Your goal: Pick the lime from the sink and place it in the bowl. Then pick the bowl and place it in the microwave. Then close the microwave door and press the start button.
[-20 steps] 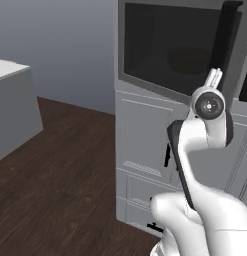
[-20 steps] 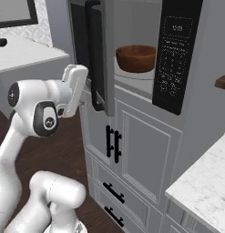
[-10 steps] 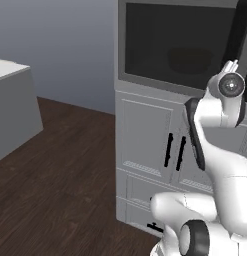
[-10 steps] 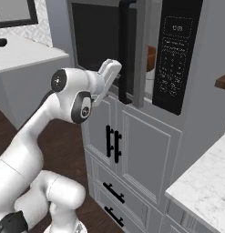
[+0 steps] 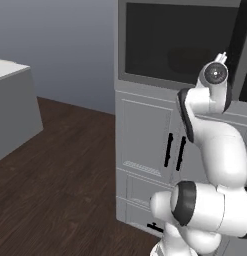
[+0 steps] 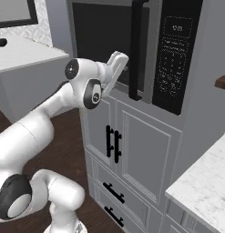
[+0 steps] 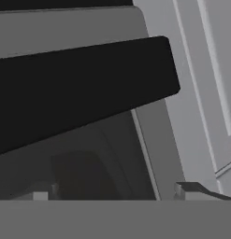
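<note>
Microwave door (image 6: 104,43), no legible writing

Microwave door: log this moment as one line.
phase: closing door | microwave door: almost shut | gripper: open, against door front | start button: not pressed

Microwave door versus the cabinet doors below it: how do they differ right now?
The microwave door has a large, nearly black window; the cabinet doors are solid pale grey panels. The microwave door carries one long black handle at its right edge; the cabinet doors have two short black handles side by side at their meeting edges. Both look swung shut, or nearly so.
</note>
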